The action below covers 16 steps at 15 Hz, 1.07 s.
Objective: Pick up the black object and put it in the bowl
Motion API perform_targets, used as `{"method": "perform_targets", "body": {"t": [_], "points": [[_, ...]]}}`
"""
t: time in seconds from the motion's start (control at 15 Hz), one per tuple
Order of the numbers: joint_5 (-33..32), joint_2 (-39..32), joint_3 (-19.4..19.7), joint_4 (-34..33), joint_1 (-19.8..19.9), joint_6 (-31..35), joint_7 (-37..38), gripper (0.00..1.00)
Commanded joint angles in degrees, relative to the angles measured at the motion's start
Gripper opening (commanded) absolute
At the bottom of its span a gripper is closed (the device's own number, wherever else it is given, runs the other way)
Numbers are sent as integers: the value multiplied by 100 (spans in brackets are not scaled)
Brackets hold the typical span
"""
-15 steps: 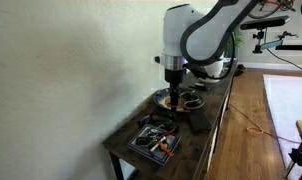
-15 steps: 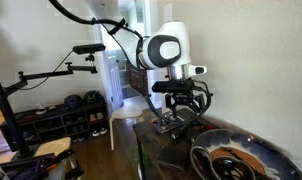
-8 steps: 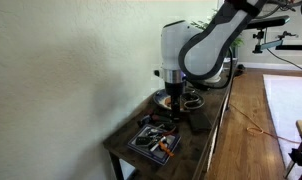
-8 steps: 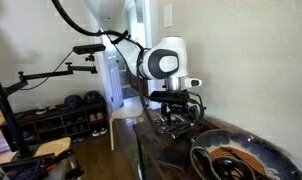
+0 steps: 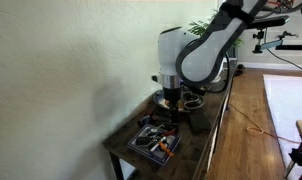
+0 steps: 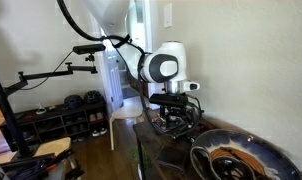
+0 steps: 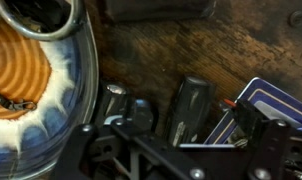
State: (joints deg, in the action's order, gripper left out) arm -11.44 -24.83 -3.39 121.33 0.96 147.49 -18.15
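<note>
The black object [image 7: 188, 108] is a long dark block lying on the wooden table, just right of the bowl. The bowl [image 7: 73, 75] has a grey-blue rim and an orange-brown inside; it fills the left of the wrist view and shows large at the lower right in an exterior view [image 6: 253, 148]. My gripper [image 7: 189, 128] is open and hangs low over the black object, one finger on each side of it. It also shows in both exterior views [image 5: 172, 100] [image 6: 174, 118], where the black object is hidden beneath it.
A blue-edged box [image 7: 269, 100] lies right of the black object. A dark ring-shaped thing [image 7: 36, 20] sits in the bowl. A tray of small items [image 5: 156, 142] lies at the table's near end. A wall runs along the narrow table [image 5: 206, 135].
The arm has come down and shifted slightly away from the bowl, bringing the open gripper lower over the table. Nothing was taken hold of.
</note>
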Motion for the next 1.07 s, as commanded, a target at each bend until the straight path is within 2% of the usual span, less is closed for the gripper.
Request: {"method": "perform_targets", "body": {"t": [0.0,1.0], "points": [[120,-128,-71,-120,49,-20,-152,100],[9,-487,12,-602,65,-39,-191,100]]}}
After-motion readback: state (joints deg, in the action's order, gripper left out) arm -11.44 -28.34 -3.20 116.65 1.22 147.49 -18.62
